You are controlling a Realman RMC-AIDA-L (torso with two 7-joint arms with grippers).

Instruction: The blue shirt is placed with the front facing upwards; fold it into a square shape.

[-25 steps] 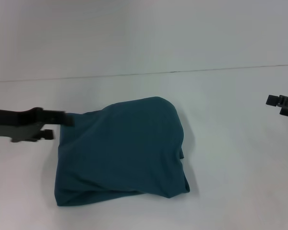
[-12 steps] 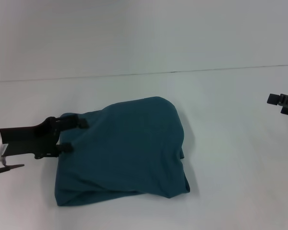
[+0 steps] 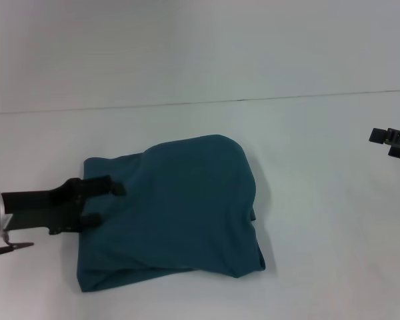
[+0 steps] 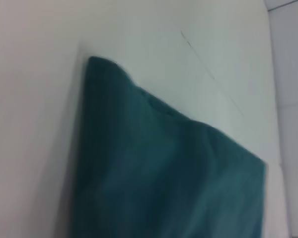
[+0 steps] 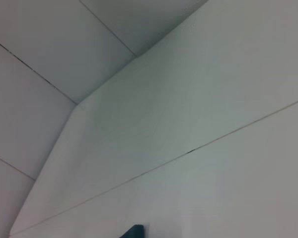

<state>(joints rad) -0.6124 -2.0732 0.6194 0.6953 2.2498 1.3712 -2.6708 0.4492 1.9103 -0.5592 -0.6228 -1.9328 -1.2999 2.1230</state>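
Where the head view begins on the robot's left, the left gripper (image 3: 103,200) reaches in low over the white table (image 3: 320,267), its two dark fingers (image 3: 110,185) spread apart at the near-left edge of the blue shirt (image 3: 180,207), one lying over the cloth and the other just at its border; nothing is pinched between them. No lettering, print or label can be read anywhere on the shirt: only plain teal-blue fabric faces up.

Folded into a rough, slightly rumpled rectangle, the shirt lies in the middle of the table, its far-right corner rounded and bulging, its near edge showing stacked layers. In the left wrist view the blue shirt (image 4: 169,173) fills the close part of the picture, one straight edge running along bare white tabletop.

Behind the table a thin dark seam runs across the surface, and beyond it stands a plain pale wall (image 3: 187,47). Bare tabletop surrounds the shirt on all sides, widest to the right.

At the far right edge the right gripper (image 3: 395,143) hangs well apart from the shirt; whether it is parted or closed cannot be told.
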